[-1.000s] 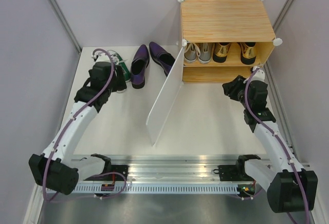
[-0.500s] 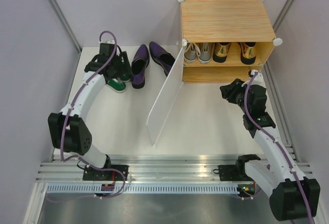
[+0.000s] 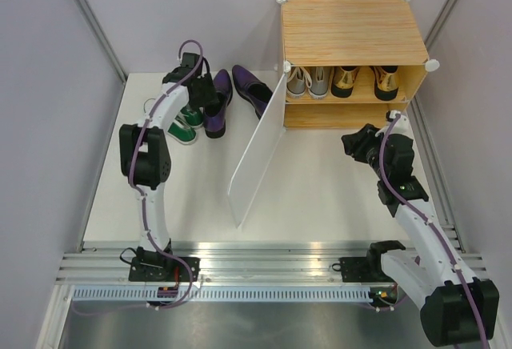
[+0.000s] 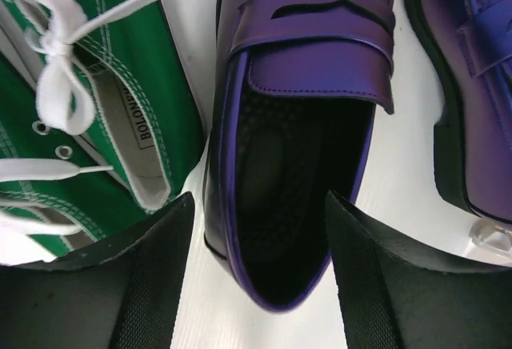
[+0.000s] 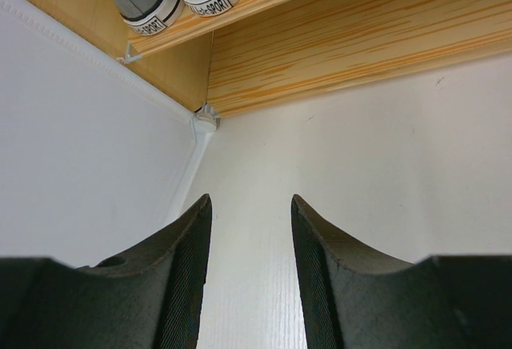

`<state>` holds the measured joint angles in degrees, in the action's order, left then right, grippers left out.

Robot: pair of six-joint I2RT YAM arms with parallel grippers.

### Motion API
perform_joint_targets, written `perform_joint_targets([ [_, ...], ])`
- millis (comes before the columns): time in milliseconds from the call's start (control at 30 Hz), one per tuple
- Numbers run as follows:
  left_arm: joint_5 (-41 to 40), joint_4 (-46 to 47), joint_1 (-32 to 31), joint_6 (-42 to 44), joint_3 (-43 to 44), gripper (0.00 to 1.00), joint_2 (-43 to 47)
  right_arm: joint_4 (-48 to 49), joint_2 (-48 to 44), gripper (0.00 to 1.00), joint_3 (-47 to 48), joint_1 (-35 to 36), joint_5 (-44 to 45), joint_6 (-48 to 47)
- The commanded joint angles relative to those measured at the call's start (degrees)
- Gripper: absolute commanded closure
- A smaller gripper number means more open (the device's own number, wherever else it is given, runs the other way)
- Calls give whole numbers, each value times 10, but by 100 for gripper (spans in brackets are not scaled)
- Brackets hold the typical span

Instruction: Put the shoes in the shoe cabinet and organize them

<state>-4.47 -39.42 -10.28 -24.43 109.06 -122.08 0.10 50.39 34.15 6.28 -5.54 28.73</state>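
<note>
A: Quick, shoes, where?
B: On the upper shelf of the shoe cabinet (image 3: 352, 29), upper right of the top view: the grey sneakers (image 3: 308, 82) at left, the gold shoes (image 3: 364, 82) at right.
A: The rest?
B: On the table (image 3: 320, 189), upper left-centre. One purple shoe (image 3: 214, 118) lies under the left gripper (image 3: 200, 91). The second purple shoe (image 3: 250, 85) is just to its right. The green sneakers (image 3: 181, 129), w/ white laces, are just left of the purple shoe.
A: Cabinet door?
B: The white door (image 3: 260, 149) stands open, swung out twd centre frame, w/ both purple shoes on its left side.
A: Is the left gripper holding anything?
B: Jaws spread. In the left wrist view its black fingers (image 4: 144, 285) sit either side of the purple shoe's heel end, w/ the shoe's opening btwn them. Can't tell if the pads touch the shoe. One of the green sneakers fills the upper left of that view, and the second purple shoe runs along the right edge.
A: And the right gripper (image 3: 352, 141)?
B: Mid-right in the top view, just below the cabinet front in frame, above the table. Jaws parted, nothing btwn them. The right wrist view shows only white table in the gap. The cabinet's lower shelf and the grey sneakers' heels run across the top of that view, w/ the door at left.
</note>
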Motion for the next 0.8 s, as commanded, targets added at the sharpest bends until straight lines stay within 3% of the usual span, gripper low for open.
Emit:
perform_joint_targets([
  [0, 14, -16, 2, -33, 34, 32, -18, 18, 1, 50, 0, 2, 6, 2],
  [100, 18, -15, 3, -36, 21, 37, -32, 19, 4, 50, 0, 2, 7, 2],
  [333, 32, -13, 1, -24, -1, 69, -43, 19, 9, 50, 0, 2, 7, 0],
  [400, 39, -12, 1, -18, -14, 70, -40, 19, 8, 50, 0, 2, 7, -1],
  [467, 42, -12, 1, -14, -31, 80, -37, 18, 8, 50, 0, 2, 8, -1],
  [533, 55, -12, 1, -12, -48, 95, -28, 19, 7, 50, -1, 2, 9, 0],
  [767, 53, -12, 1, -11, -108, 98, 80, 0, 13, 49, 17, 2, -11, -2],
])
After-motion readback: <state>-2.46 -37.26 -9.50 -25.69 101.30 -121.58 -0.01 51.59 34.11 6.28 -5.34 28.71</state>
